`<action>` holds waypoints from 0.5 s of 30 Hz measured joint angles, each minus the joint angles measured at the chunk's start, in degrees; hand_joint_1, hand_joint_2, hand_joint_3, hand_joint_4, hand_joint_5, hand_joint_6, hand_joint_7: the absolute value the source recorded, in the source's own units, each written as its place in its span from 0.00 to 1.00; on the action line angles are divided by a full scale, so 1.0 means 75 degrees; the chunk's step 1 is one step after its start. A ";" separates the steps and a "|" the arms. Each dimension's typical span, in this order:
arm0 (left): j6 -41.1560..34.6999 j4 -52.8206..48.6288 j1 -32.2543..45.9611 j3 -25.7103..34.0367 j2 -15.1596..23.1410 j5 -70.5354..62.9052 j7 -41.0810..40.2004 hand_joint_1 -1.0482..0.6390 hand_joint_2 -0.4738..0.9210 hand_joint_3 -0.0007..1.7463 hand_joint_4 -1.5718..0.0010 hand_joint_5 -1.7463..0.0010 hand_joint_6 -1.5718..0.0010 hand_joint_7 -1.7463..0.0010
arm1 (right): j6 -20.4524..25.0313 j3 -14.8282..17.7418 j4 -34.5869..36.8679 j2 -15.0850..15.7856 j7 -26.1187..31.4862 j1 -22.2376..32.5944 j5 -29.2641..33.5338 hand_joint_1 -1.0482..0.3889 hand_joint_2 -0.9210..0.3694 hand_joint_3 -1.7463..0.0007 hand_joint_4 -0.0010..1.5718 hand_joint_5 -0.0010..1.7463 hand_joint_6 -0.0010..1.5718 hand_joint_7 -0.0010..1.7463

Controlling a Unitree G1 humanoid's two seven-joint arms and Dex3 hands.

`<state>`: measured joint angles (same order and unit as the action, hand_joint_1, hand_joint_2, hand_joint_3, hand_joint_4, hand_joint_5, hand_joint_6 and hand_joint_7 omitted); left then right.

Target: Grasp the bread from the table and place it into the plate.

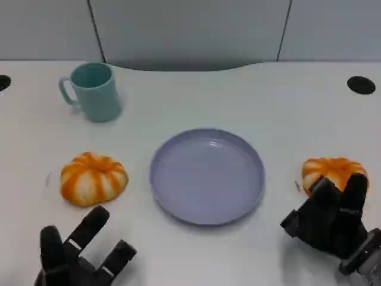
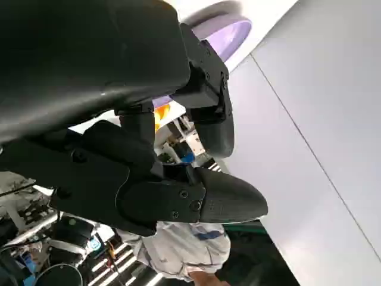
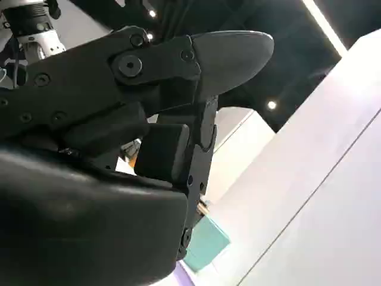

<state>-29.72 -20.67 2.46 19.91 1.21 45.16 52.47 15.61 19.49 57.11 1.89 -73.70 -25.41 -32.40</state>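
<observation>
A lavender plate (image 1: 206, 174) lies at the table's middle. Two orange-and-white striped bread buns rest on the table: one (image 1: 93, 177) left of the plate, the other (image 1: 331, 171) right of it. My left hand (image 1: 77, 253) hovers just in front of the left bun, fingers spread and holding nothing. My right hand (image 1: 333, 219) sits directly in front of the right bun, its fingertips overlapping the bun's near edge; whether they touch it I cannot tell. The plate's rim (image 2: 229, 30) and a sliver of orange bun (image 2: 162, 113) show past the left hand (image 2: 149, 149). The right hand (image 3: 137, 137) spreads its fingers.
A teal mug (image 1: 92, 91) stands at the back left, also seen as a teal patch (image 3: 205, 241) in the right wrist view. Two dark round holes mark the table's far corners (image 1: 361, 84). A person in a white top (image 2: 184, 250) shows in the left wrist view.
</observation>
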 measured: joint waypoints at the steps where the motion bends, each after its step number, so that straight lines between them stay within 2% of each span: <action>1: 0.0003 0.0003 0.0000 0.0000 0.0000 0.0000 0.0001 0.06 1.00 0.18 0.86 0.03 0.72 0.39 | 0.0005 -0.0002 -0.0001 0.0000 0.0001 0.0000 0.0000 0.21 0.00 0.85 1.00 0.07 0.93 0.01; 15: 0.0095 -0.0067 -0.0005 -0.0014 0.0008 -0.0019 0.0002 0.06 1.00 0.18 0.86 0.03 0.71 0.40 | 0.0105 -0.0029 -0.0124 0.0000 0.0048 0.0004 -0.0001 0.22 0.00 0.85 1.00 0.06 0.93 0.00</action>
<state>-29.01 -21.17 2.43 19.81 1.26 45.01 52.49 16.40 19.27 56.17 1.89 -73.34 -25.38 -32.40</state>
